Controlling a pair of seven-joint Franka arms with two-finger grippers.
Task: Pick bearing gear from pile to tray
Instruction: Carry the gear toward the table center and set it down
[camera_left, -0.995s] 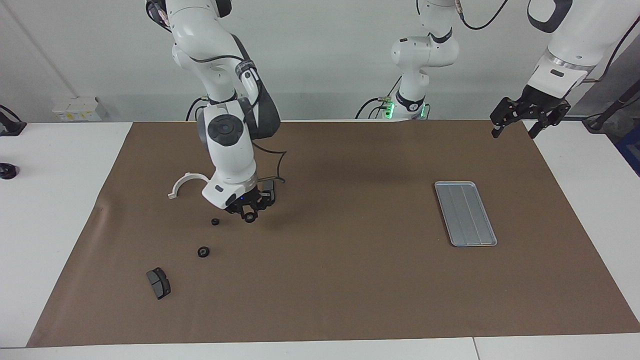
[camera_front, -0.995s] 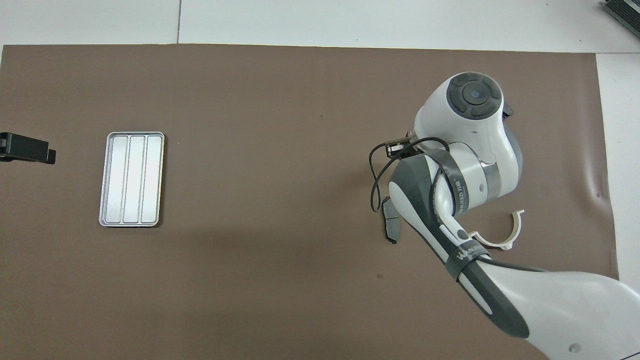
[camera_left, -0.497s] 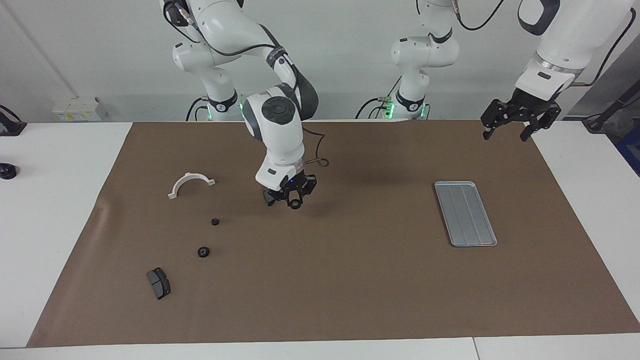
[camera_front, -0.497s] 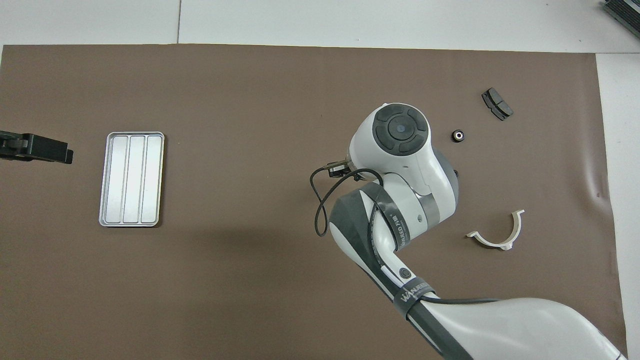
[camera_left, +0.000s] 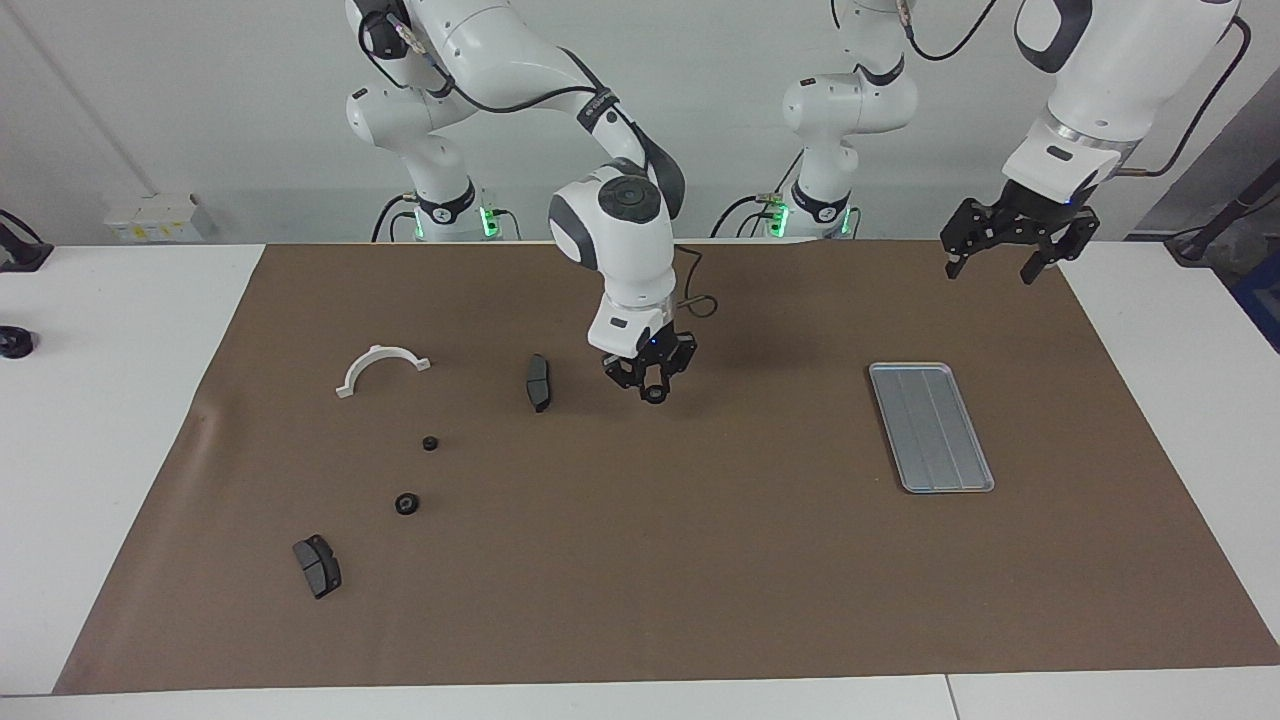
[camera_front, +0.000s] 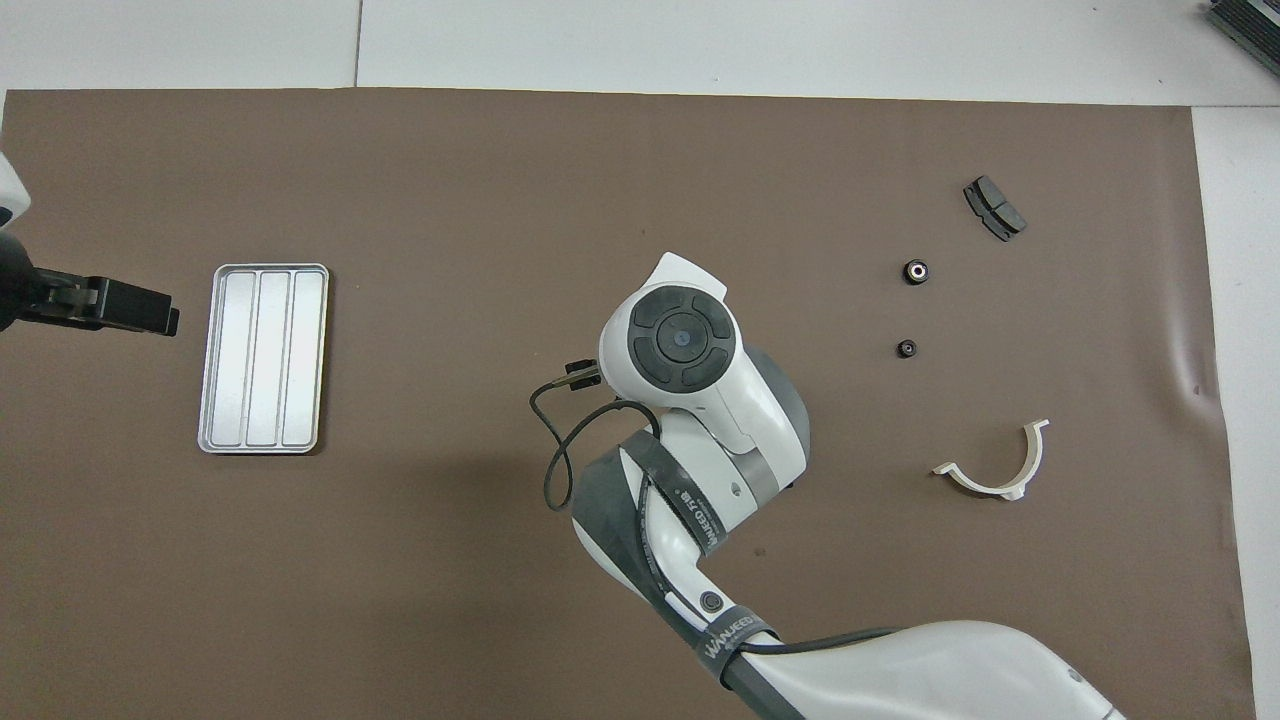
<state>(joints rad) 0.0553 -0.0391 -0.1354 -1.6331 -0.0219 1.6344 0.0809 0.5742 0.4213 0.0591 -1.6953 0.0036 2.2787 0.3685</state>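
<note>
Now, a small black bearing gear (camera_left: 653, 396) is hanging pinched between the fingertips of the right gripper (camera_left: 652, 388), which is narrowed onto it and hovering over bare brown mat (camera_left: 700, 560) near the middle of the table. In the overhead view the arm's own wrist is covering both gripper and gear.

The tray (camera_left: 931, 427), silver-grey and ribbed lengthwise, is lying flat toward the left arm's end of the table, well apart from the held gear, with nothing showing in it.

The rest of the pile is sitting toward the right arm's end: one dark grey brake pad (camera_left: 538, 382) lying nearest the right gripper; a white plastic half-ring (camera_left: 381, 367) beside it; two more black gears, a smaller one (camera_left: 430, 443) and a larger one (camera_left: 406, 504) farther from the robots; and a second brake pad (camera_left: 317, 566) farthest out.

The left gripper (camera_left: 1008, 238) is hanging in the air with its jaws spread wide and nothing between them, high over the tray's end of the mat, apart from the tray.
</note>
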